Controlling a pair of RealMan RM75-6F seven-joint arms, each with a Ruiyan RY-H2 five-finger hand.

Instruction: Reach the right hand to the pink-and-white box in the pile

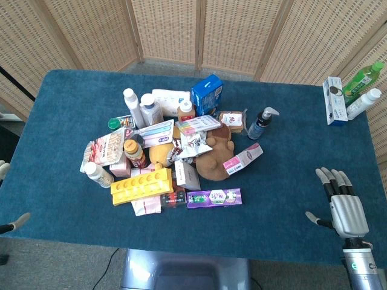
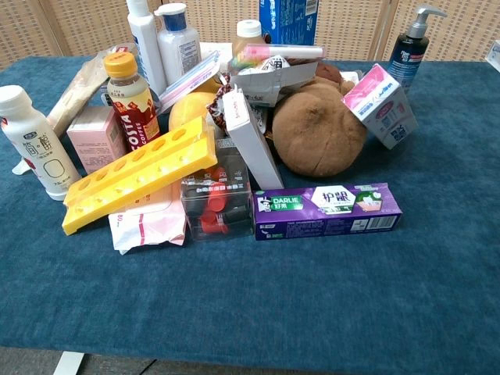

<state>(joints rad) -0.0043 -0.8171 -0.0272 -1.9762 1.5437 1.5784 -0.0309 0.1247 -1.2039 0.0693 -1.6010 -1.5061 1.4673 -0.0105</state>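
Observation:
The pink-and-white box (image 1: 243, 158) lies at the right edge of the pile, leaning on a brown plush toy (image 1: 213, 158). In the chest view the box (image 2: 378, 94) sits tilted against the plush toy (image 2: 316, 129). My right hand (image 1: 343, 205) rests low on the blue table near the front right, well to the right of and nearer than the box. Its fingers are spread and it holds nothing. Only fingertips of my left hand (image 1: 17, 222) show at the far left edge, spread apart and holding nothing. Neither hand appears in the chest view.
A purple toothpaste box (image 1: 214, 197) and a yellow tray (image 1: 142, 185) front the pile. A dark pump bottle (image 1: 260, 122) stands behind the box. A green bottle (image 1: 361, 77) and a carton (image 1: 334, 99) stand at the back right. Bare blue cloth (image 1: 284, 187) lies between hand and box.

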